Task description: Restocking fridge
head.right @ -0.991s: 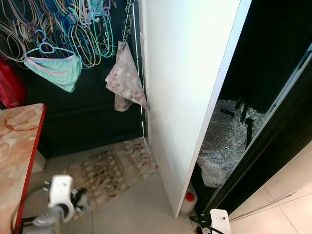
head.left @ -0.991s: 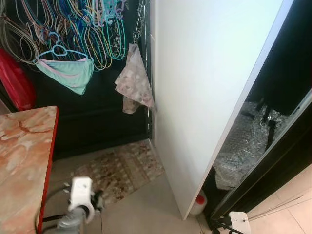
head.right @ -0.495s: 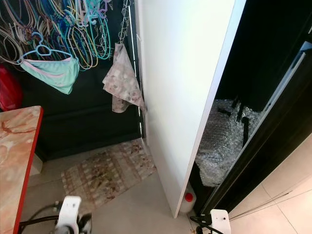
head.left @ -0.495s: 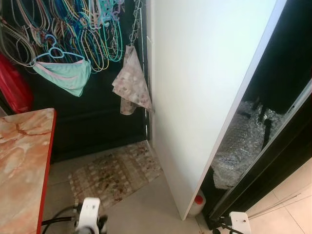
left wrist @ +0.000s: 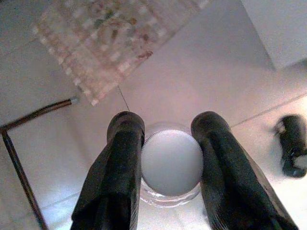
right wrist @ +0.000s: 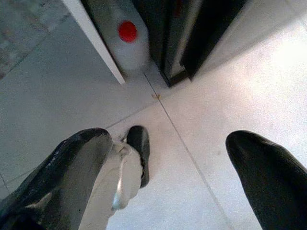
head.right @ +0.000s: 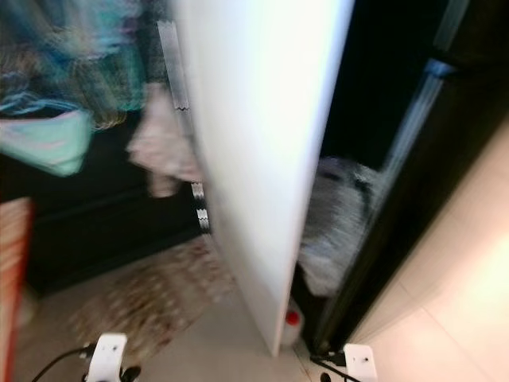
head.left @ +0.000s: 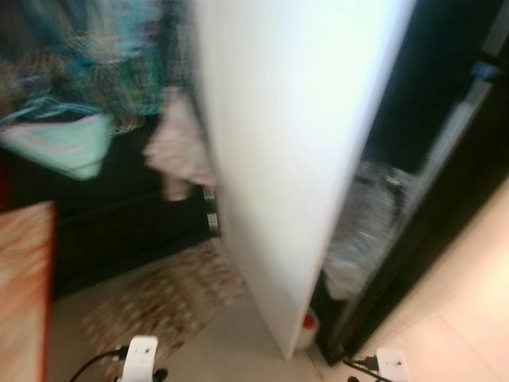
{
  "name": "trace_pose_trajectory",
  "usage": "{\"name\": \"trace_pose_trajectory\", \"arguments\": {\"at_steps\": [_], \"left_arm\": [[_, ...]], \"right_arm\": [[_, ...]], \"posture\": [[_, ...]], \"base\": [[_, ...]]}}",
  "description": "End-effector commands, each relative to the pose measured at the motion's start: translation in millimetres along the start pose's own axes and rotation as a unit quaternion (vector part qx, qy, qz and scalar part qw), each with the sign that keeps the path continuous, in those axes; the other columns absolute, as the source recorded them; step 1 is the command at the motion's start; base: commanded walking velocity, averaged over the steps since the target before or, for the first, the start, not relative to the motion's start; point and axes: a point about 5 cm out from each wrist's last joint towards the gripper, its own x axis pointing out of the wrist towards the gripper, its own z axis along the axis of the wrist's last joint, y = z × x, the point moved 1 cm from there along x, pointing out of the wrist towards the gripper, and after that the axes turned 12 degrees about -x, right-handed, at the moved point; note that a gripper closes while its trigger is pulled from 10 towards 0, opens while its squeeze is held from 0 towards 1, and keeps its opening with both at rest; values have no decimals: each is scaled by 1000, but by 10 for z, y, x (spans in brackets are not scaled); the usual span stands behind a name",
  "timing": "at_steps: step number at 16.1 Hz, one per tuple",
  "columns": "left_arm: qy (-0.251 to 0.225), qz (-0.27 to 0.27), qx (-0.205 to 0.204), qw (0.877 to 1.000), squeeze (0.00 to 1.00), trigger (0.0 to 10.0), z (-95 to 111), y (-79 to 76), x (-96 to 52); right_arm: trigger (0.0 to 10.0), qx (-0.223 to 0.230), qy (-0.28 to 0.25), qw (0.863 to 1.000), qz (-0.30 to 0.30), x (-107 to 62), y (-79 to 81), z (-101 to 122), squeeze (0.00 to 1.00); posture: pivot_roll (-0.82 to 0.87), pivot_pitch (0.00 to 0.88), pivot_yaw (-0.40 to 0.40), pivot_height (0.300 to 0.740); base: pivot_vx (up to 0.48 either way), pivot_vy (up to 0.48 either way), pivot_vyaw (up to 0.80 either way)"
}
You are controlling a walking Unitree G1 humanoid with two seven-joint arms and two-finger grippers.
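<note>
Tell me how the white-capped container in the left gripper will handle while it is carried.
The left gripper clamps the white-capped container by its round ribbed cap, so it may twist between the fingers. The clear rim below the cap suggests smooth plastic or glass, probably slippery. It hangs below the grip, so it could swing.

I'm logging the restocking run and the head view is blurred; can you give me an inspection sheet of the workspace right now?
Surface: pale tiled floor, bare where seen.
Job's things: white-lidded clear jar between the left gripper's fingers.
Clutter: red-capped plastic jug on the floor by the door's foot; patterned mat.
Grippers: left gripper shut on the jar; right gripper open, empty, hanging over the floor.
Cables: black cables at both wrists.
Surroundings: blurred hangers and garments; orange table edge; white door standing open.
</note>
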Motion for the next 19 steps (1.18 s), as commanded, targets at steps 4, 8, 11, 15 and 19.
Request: {"name": "trace_pose_trajectory", "arguments": {"at_steps": [4, 8, 11, 15, 19], "left_arm": [[10, 9, -4, 1000, 0, 10000, -90, 23, -18], [4, 8, -2, 1000, 0, 10000, -43, 22, -9], [2, 9, 0, 1000, 0, 10000, -37, 25, -9], [1, 7, 3, 1000, 0, 10000, -33, 19, -8], [4, 6, 23, 1000, 0, 10000, -35, 15, -7]], "right_arm": [[10000, 1, 4, 1000, 0, -1, -13, -3, 0], [10000, -1, 3, 1000, 3, 1, -6, 1, 0], [10000, 0, 4, 1000, 3, 2, 0, 1, 0], [10000, 1, 4, 1000, 3, 2, 1, 1, 0], [10000, -1, 4, 1000, 4, 2, -1, 3, 0]], "posture": [[-25, 1, 58, 740], [-24, 7, 59, 740], [-24, 9, 62, 740], [-24, 9, 63, 740], [-22, 11, 60, 740]], "base": [[0, 0, -781], [0, 0, -781], [0, 0, -781], [0, 0, -781], [0, 0, -781]]}}
